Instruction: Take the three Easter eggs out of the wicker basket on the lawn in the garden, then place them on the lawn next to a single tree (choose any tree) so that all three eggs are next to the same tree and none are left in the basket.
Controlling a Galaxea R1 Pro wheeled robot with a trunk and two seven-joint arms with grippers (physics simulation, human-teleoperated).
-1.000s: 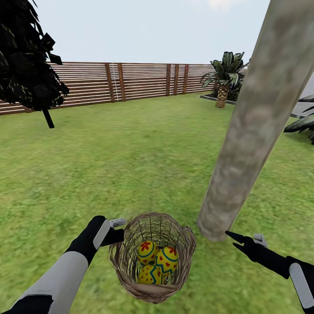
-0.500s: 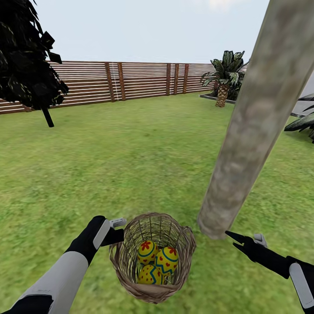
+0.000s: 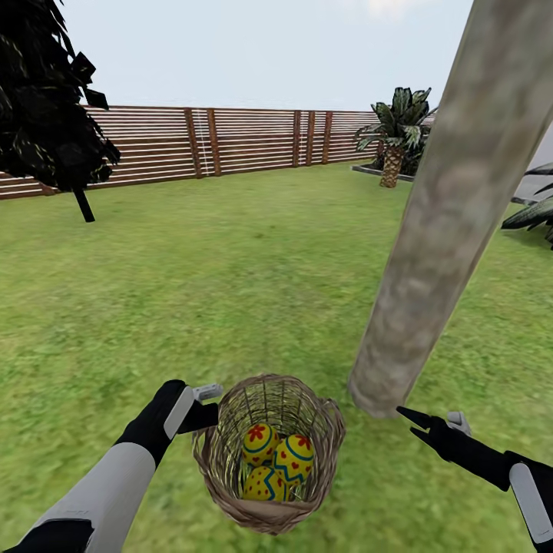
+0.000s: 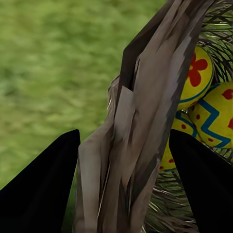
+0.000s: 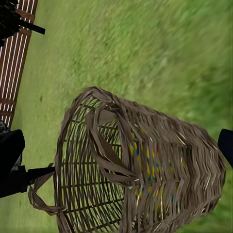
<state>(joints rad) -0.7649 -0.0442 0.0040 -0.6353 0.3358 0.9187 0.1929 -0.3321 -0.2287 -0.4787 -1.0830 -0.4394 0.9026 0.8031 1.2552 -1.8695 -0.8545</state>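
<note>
While the view barely shifts, the left gripper point(image 3: 209, 405) stays clamped on the basket point(image 3: 269, 453) rim beside the tree point(image 3: 438, 230); eggs point(image 3: 276, 461) remain inside; right gripper point(image 3: 411, 425) open.

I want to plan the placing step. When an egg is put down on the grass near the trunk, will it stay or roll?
An Easter egg is smooth and rounded, so it would probably roll a little. The lawn looks flat, so likely not far. Its glossy shell may slip between fingers.

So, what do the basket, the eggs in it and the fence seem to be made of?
The wicker basket looks like matte woven twigs or cane, with open gaps between tan strands. The three Easter eggs seem smooth and painted; the material underneath cannot be told. The fence appears to be brown wooden slats on posts.
</note>
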